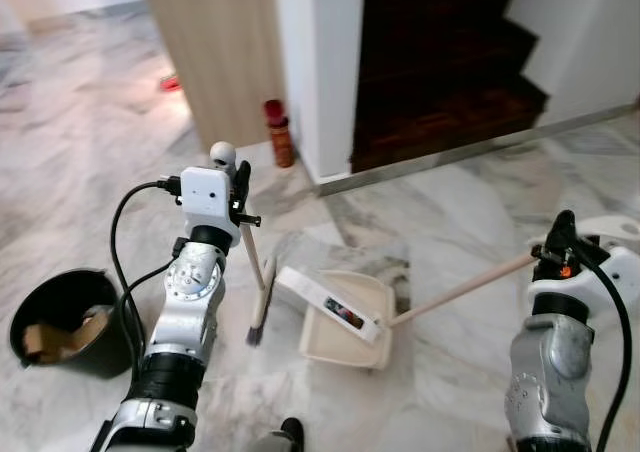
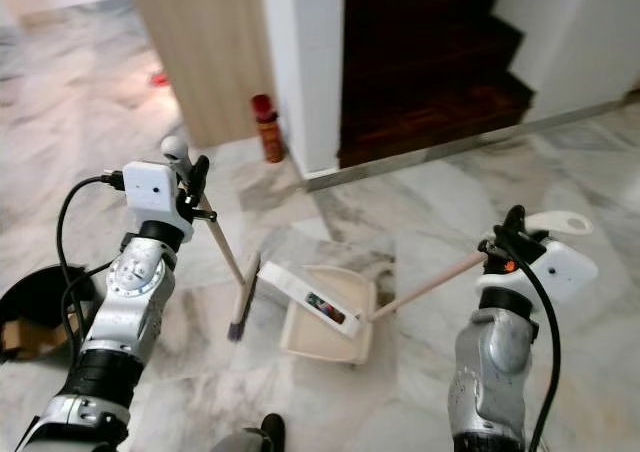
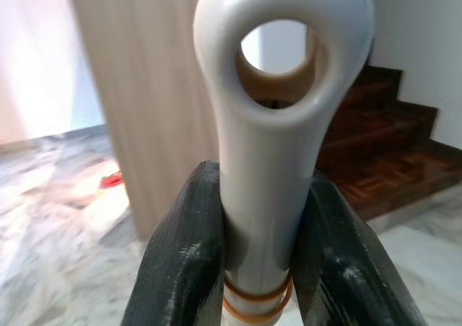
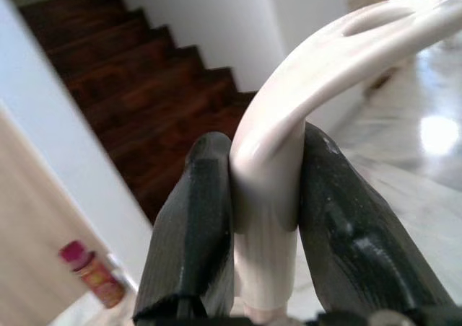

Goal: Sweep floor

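The broom (image 1: pixel 258 294) stands nearly upright on the marble floor (image 1: pixel 470 212), its dark bristle head down on the tiles just beside the dustpan's left edge, its thin wooden stick leaning up to the left. The left gripper (image 3: pixel 251 268) holds it at the very top: both black fingers (image 3: pixel 180 261) are pressed against the pale plastic end piece with the hanging hole, just above a rubber band wound round the stick.

The cream dustpan (image 1: pixel 345 317) lies on the floor between the two arms, its mouth facing toward the broom, a small label on its back rim. Its long wooden handle (image 1: pixel 460 290) slants up to the right, where the right gripper (image 4: pixel 263 218) clamps the curved cream grip at the end, one finger on either side.

Near the left arm, well apart from the pan, sits a black bucket (image 1: pixel 62 322) with scraps of brown paper inside. Further off, a red-capped bottle (image 1: pixel 280 132) stands at the foot of a white wall corner, beside a light wooden panel (image 1: pixel 215 52). Dark wooden stairs (image 1: pixel 440 62) climb behind that corner, and a small red object (image 1: pixel 170 82) lies on the floor in the distance.
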Motion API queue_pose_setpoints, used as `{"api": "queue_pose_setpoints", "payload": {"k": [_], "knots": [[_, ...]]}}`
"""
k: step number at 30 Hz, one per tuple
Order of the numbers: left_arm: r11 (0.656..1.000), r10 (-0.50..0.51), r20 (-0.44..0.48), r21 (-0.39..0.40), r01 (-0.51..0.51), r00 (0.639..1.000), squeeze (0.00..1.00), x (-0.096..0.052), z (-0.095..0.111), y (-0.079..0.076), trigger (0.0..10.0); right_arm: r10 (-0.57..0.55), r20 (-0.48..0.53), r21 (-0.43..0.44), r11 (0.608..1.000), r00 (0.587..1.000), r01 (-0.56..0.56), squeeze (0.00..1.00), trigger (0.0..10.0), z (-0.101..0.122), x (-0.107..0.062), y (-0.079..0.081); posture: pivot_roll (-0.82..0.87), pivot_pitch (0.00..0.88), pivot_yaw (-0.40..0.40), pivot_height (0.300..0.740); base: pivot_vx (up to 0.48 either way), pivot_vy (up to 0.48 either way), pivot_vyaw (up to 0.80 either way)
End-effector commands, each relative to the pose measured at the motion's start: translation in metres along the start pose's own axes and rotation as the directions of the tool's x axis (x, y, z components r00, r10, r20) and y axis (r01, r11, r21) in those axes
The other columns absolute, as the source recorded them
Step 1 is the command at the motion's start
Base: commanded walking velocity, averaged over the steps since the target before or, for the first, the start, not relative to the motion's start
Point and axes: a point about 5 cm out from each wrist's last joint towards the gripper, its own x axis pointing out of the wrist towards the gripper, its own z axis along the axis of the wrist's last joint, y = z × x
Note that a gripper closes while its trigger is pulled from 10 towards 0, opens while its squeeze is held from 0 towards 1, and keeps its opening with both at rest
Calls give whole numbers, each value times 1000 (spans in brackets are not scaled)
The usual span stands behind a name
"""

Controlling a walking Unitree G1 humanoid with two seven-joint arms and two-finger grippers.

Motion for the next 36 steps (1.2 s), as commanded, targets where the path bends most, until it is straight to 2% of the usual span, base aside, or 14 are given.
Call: {"api": "queue_pose_setpoints", "payload": {"k": [1, 11, 20, 36], "knots": [[1000, 13, 47, 10, -13, 999, 392, 2, 9, 7, 10000, 22, 49, 19, 1000, 999, -23, 0, 10000, 10, 3, 8, 48, 117, 0, 740, 0, 0, 800], [1000, -12, 44, 11, 11, 999, 396, -2, 9, 0, 10000, 12, 42, 24, 1000, 999, -13, 0, 10000, 8, 1, 5, 50, 109, 13, 740, 0, 0, 788], [999, -30, 47, 16, 29, 998, 400, -4, 9, -4, 10000, -2, 36, 15, 1000, 999, 2, 0, 10000, 6, 0, 2, 56, 100, 17, 740, 0, 0, 60], [999, -30, 44, 18, 29, 999, 404, -4, 9, -4, 10000, 7, 32, 20, 1000, 999, -7, 0, 10000, 6, 0, 4, 60, 119, 13, 740, 0, 0, 800]]}}
